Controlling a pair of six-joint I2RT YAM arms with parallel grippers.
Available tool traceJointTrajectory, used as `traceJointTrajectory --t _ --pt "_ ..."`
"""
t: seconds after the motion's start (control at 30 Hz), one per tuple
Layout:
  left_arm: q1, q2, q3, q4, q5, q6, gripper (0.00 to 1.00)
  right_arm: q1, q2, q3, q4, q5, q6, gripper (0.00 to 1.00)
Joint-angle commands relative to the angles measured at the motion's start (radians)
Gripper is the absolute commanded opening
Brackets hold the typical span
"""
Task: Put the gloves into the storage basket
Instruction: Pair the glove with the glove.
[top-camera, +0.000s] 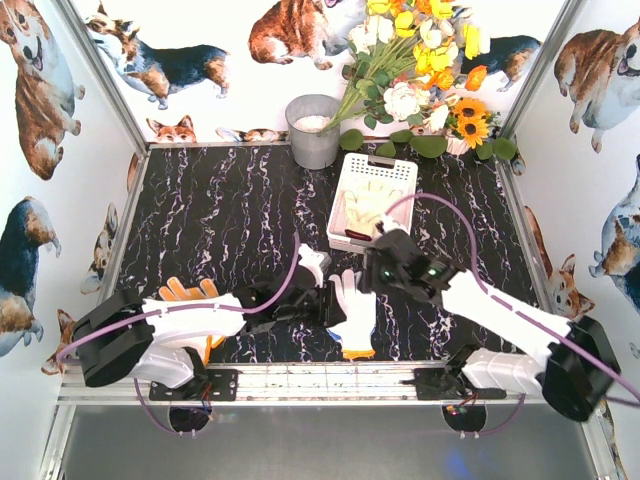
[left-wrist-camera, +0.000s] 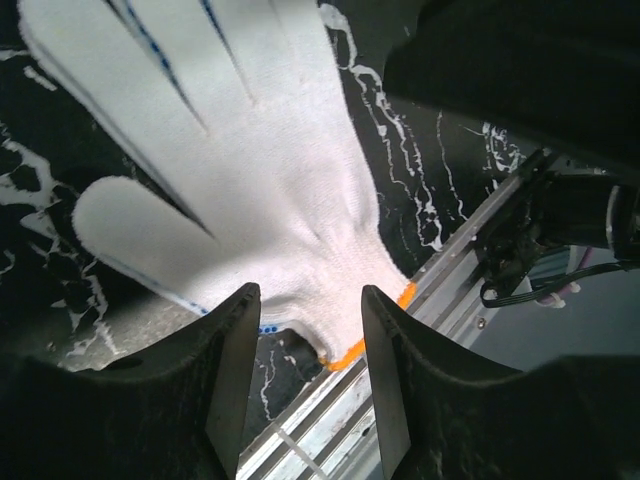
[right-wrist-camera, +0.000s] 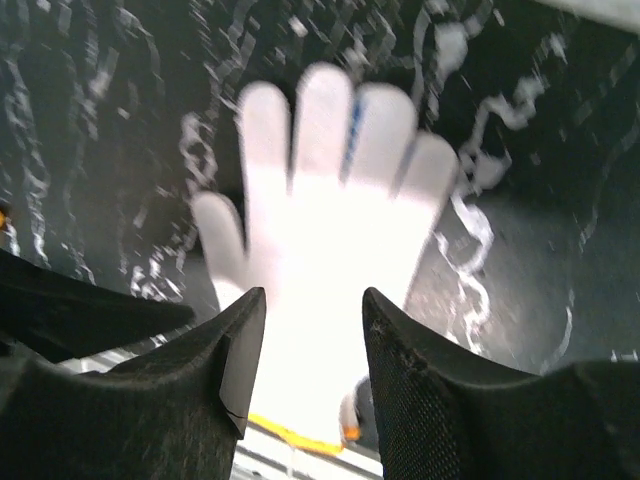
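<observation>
A white glove with blue dots and an orange cuff (top-camera: 352, 318) lies flat near the table's front edge, fingers pointing away. My left gripper (top-camera: 333, 304) is open at its left side; in the left wrist view (left-wrist-camera: 305, 296) its jaws stand apart just before the cuff of the glove (left-wrist-camera: 270, 190). My right gripper (top-camera: 373, 268) is open above the glove's fingers; in the right wrist view (right-wrist-camera: 312, 300) the glove (right-wrist-camera: 325, 250) shows blurred between the jaws. An orange-yellow glove (top-camera: 188, 291) lies partly under the left arm. The white storage basket (top-camera: 349, 182) holds pale gloves (top-camera: 372, 203).
A small white piece, part of the left arm, shows beside its gripper. A grey metal bucket (top-camera: 313, 131) stands at the back, left of a bunch of flowers (top-camera: 420, 70). The metal rail (top-camera: 330, 378) runs along the near edge.
</observation>
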Motion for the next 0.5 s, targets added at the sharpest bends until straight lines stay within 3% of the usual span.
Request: traceJointTrajectory --t 0.0,0.2,0.47 --pt "0.004 0.043 0.048 0.029 0.060 0.024 0.38 -0.037 -0.119 -0.089 -0.079 -0.090 0.059 0.46" --pt "0.005 0.151 0.088 0.085 0.140 0.031 0.28 -0.052 -0.228 -0.194 -0.112 -0.208 0.117 0.51" --pt "0.005 0.259 0.110 0.050 0.181 0.044 0.21 -0.053 -0.293 -0.375 0.027 -0.461 0.205 0.56"
